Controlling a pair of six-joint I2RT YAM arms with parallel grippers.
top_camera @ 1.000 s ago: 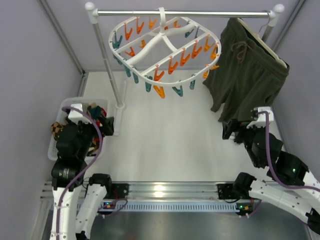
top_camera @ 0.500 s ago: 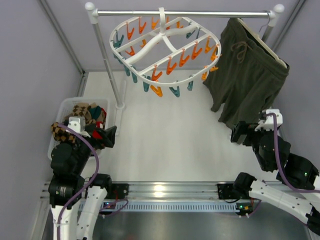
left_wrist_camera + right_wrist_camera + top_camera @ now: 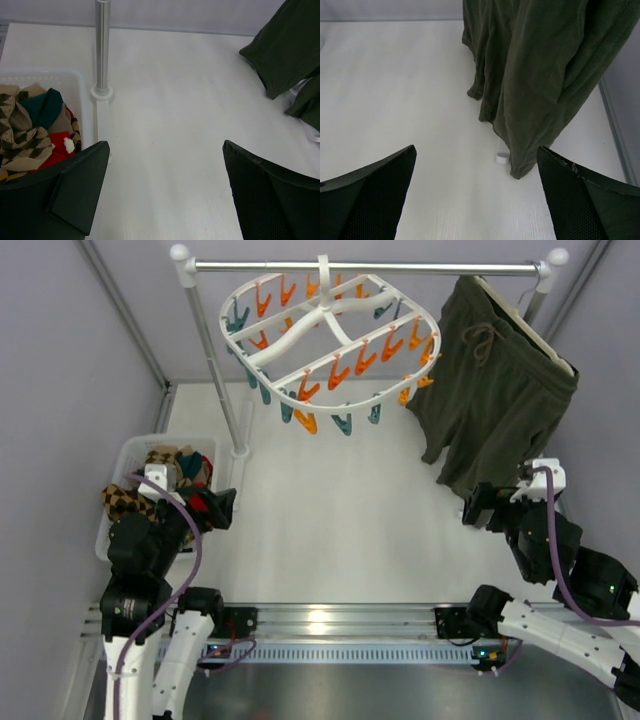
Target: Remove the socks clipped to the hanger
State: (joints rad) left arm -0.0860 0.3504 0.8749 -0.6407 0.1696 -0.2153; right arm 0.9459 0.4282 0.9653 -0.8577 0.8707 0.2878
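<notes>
Two robot arms sit at the bottom of the top view, one on each side. The left gripper (image 3: 216,508) is at the lower left, just beside a white basket (image 3: 128,450). Its fingers are spread wide apart and hold nothing.

All the socks (image 3: 165,468) that can be seen lie in a soft pile in that basket. One is brown and tan with diamonds, one is teal, and one is red with a bit of white. The diamond one droops over the basket's lower left edge.

The round white hanger (image 3: 330,340) is at the top middle. It hangs by its hook from the rail (image 3: 370,267) and tips a little. Its orange and teal clips point down.

Big dark green shorts (image 3: 495,370) hang at the upper right. The right gripper (image 3: 478,506) is at the lower right, near the bottom of the shorts but not touching them. Its fingers are also spread wide and hold nothing. Under it is the white table (image 3: 340,530).
</notes>
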